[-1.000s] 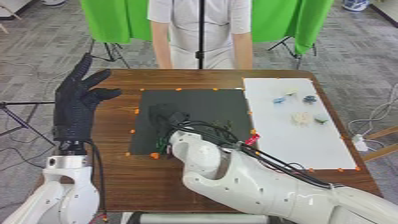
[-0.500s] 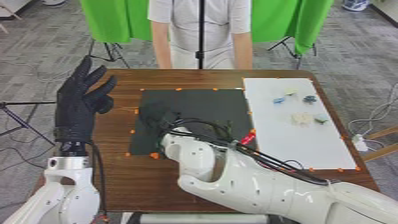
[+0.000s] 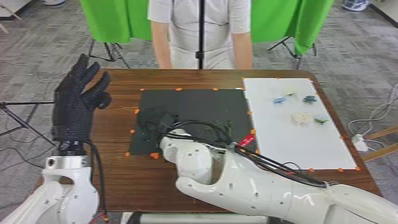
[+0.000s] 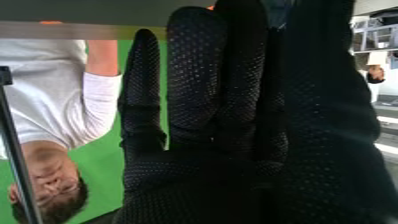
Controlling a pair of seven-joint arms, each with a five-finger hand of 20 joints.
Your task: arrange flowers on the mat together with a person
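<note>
My left hand (image 3: 75, 102) is over the table's left edge, fingers straight. Low over the black mat (image 3: 191, 100) is my right hand (image 3: 156, 120), dark against it and partly behind its own arm and cables. In the right wrist view, the right hand (image 4: 200, 175) has straight fingers with what it holds hidden from view. On the white mat lie a small blue flower (image 3: 279, 100), a dark blue-green one (image 3: 309, 99), a pale yellow one (image 3: 290, 93), a cream one (image 3: 302, 118) and a greenish one (image 3: 322, 120). Dark green stems appear faintly on the black mat beside the arm.
The white mat (image 3: 302, 145) covers the table's right side, with orange markers around both mats. A red object (image 3: 247, 140) is beside the right arm's cables. The right forearm crosses the table's near part. A thin black pole stands upright beyond the far edge.
The left hand's fingers have drawn closer together and its thumb has moved inward. The right arm and hand have shifted slightly to the left.
</note>
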